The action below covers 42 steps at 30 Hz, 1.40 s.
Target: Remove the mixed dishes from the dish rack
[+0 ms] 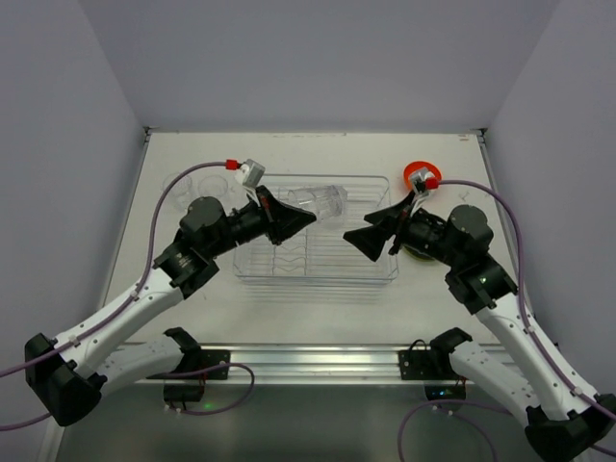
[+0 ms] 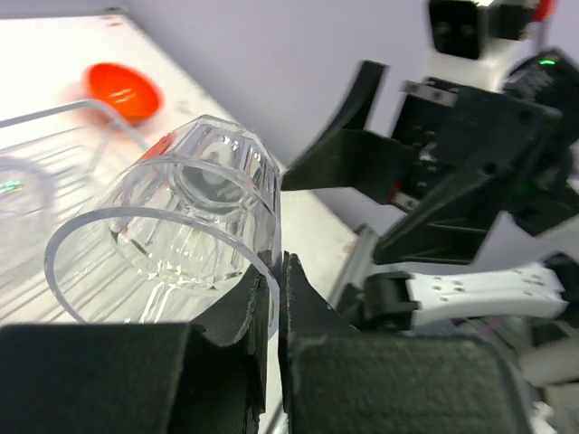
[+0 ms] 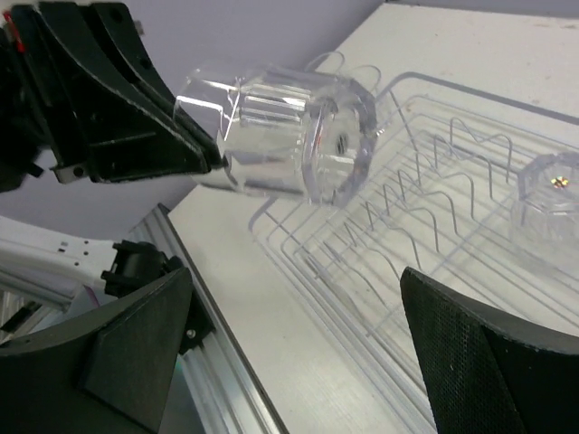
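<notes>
My left gripper [image 1: 300,219] is shut on the rim of a clear tumbler [image 1: 325,202] and holds it on its side above the dish rack [image 1: 318,275]. In the left wrist view the fingertips [image 2: 291,287] pinch the tumbler's wall [image 2: 190,217]. My right gripper [image 1: 354,241] is open and empty, facing the left one over the rack's right part. In the right wrist view the held tumbler [image 3: 280,131] hangs ahead of the open gripper [image 3: 308,362]. A second tumbler [image 3: 547,203] stands upside down in the rack [image 3: 407,181]. The orange-red bowl [image 1: 421,173] sits on the table right of the rack.
A sliver of a yellow-green plate [image 1: 417,255] shows under my right arm, right of the rack. Faint clear tumbler outlines [image 1: 214,185] show on the table left of the rack. Grey walls close in the table on three sides. An aluminium rail [image 1: 318,358] runs along the near edge.
</notes>
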Each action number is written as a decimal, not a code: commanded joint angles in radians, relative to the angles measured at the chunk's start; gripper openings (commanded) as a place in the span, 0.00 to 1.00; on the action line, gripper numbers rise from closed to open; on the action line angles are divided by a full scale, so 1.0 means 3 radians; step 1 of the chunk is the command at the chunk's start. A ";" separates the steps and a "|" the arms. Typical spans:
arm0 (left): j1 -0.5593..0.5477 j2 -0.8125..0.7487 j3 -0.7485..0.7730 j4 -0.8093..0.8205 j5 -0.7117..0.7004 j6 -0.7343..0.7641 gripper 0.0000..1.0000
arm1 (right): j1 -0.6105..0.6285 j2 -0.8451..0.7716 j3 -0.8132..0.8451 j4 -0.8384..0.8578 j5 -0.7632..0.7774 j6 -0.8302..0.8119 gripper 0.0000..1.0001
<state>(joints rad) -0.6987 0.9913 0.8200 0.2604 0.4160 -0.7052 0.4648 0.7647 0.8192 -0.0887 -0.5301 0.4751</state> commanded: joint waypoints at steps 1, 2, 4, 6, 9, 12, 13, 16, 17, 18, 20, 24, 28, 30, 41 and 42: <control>0.0018 -0.0073 0.0395 -0.1207 -0.0818 0.0642 0.00 | 0.0020 0.0003 0.0168 -0.0251 0.0294 -0.0198 0.99; 0.0018 -0.0063 0.0457 -0.1372 -0.0956 0.0698 0.00 | 0.0015 0.0018 0.0179 -0.0322 0.0325 -0.0213 0.99; 0.0018 -0.0012 0.0651 -0.1791 -0.1355 0.0857 0.00 | 0.0015 0.0028 0.0184 -0.0379 0.0421 -0.0239 0.99; 0.0023 0.0034 0.0835 -0.2048 -0.1849 0.0974 0.00 | 0.0015 0.0049 0.0184 -0.0430 0.0478 -0.0259 0.99; 0.0053 0.0157 0.1045 -0.2518 -0.2401 0.1041 0.00 | 0.0015 0.0084 0.0189 -0.0461 0.0540 -0.0259 0.99; 0.0237 0.0356 0.1341 -0.3009 -0.2908 0.1067 0.00 | 0.0015 0.0130 0.0214 -0.0492 0.0555 -0.0264 0.99; 0.0293 0.0453 0.1443 -0.3243 -0.3052 0.1062 0.00 | 0.0015 0.0141 0.0220 -0.0512 0.0565 -0.0265 0.99; 0.0727 0.0586 0.1490 -0.3531 -0.3253 0.1067 0.00 | 0.0015 0.0156 0.0215 -0.0533 0.0596 -0.0270 0.99; 0.0865 0.0607 0.1485 -0.3557 -0.3172 0.1087 0.00 | 0.0015 0.0161 0.0215 -0.0543 0.0596 -0.0270 0.99; 0.1094 0.0663 0.1485 -0.3583 -0.3116 0.1123 0.00 | 0.0015 0.0171 0.0225 -0.0548 0.0591 -0.0275 0.99; 0.1275 0.0730 0.1475 -0.3629 -0.3018 0.1174 0.00 | 0.0015 0.0207 0.0250 -0.0584 0.0581 -0.0280 0.99; 0.1708 0.1056 0.1521 -0.3742 -0.2814 0.1266 0.00 | 0.0015 0.0248 0.0250 -0.0589 0.0540 -0.0305 0.99; 0.2164 0.1343 0.1618 -0.3675 -0.2328 0.1430 0.00 | 0.0015 0.0268 0.0199 -0.0584 0.0499 -0.0316 0.99; 0.2328 0.1598 0.1786 -0.3706 -0.2088 0.1445 0.00 | 0.0015 0.0269 0.0189 -0.0579 0.0484 -0.0316 0.99; 0.2651 0.2637 0.2309 -0.3854 -0.1872 0.1502 0.00 | 0.0015 0.0371 0.0174 -0.0538 0.0422 -0.0316 0.99; 0.2666 0.2673 0.2278 -0.3803 -0.1867 0.1502 0.00 | 0.0010 0.0376 0.0174 -0.0533 0.0422 -0.0316 0.99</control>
<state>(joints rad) 0.0803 1.7763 1.4685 -0.8577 -0.1730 -0.2913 0.4656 0.8707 0.8497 -0.2771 -0.3862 0.3988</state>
